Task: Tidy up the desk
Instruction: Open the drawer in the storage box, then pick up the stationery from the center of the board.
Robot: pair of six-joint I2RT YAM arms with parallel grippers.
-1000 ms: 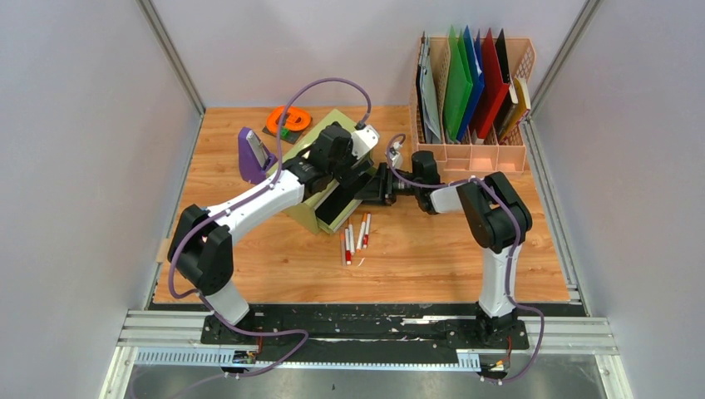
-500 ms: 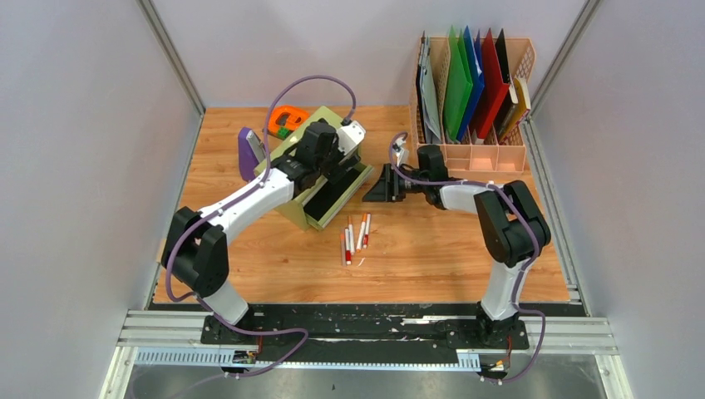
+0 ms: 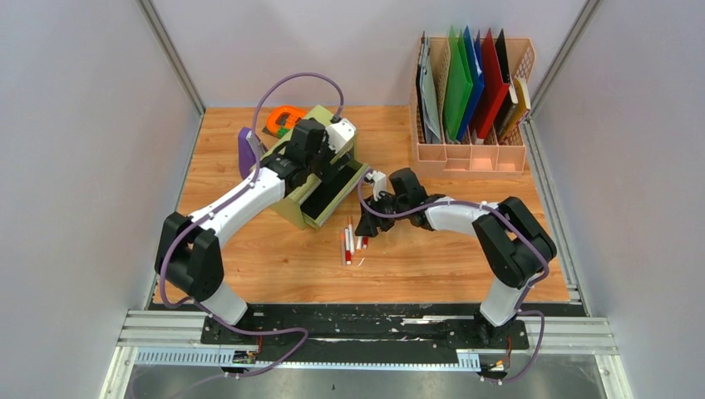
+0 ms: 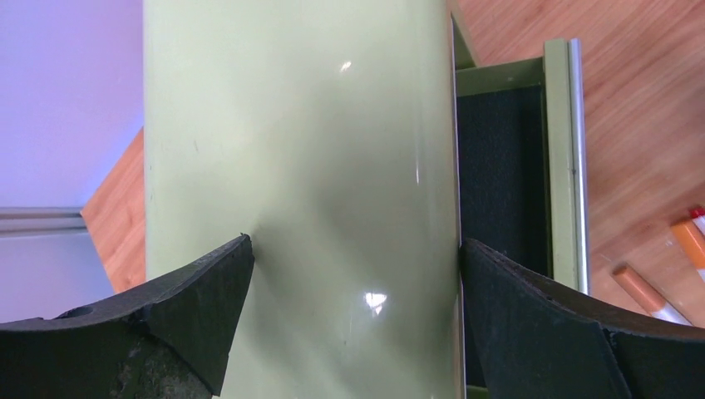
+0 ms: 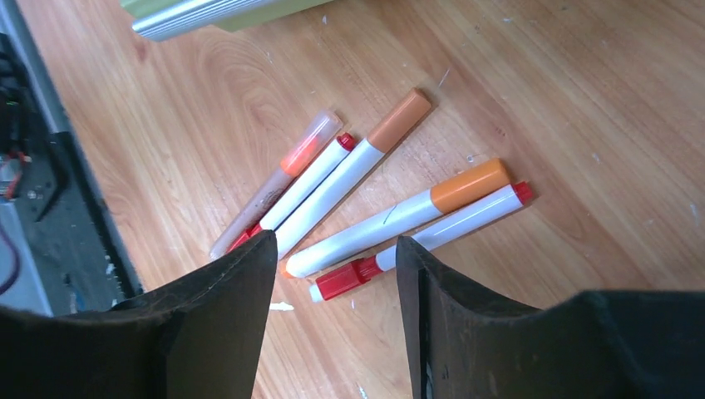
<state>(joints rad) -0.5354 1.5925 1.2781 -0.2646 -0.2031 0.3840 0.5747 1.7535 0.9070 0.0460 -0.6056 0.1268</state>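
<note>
Under both arms, the counter (image 3: 432,249) is stiff, heavy and fixed, I judge: nothing to grip there, while the light, smooth markers (image 5: 399,212) on it want pinching mid-barrel. Its orange-brown wood planks are flecked with white. Empty, the right fingers (image 5: 224,307) hang half-spread above the markers; the left fingers (image 4: 191,307) stand released, wide over the green drawer chest (image 4: 299,166).

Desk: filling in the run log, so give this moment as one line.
left gripper: open over drawer chest | right gripper: open above markers | markers: loose on desk
</note>
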